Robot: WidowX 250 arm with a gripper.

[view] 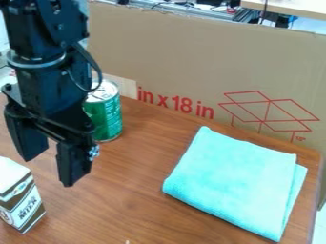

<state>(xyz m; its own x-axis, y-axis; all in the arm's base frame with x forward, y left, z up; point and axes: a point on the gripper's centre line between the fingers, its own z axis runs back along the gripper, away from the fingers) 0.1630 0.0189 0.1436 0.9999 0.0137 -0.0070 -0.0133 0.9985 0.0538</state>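
Observation:
The black gripper hangs at the left over the wooden table, its two fingers apart with nothing between them. Just behind and to its right stands a green can with a silver top, upright and partly hidden by the arm. Below the gripper at the left edge is a white and brown milk carton, cut off by the view's edge. A folded turquoise cloth lies flat on the right part of the table.
The brown table spreads between the carton and the cloth. A tall cardboard panel with red print stands along its back edge, behind the can and the cloth. Cables and equipment lie beyond the panel.

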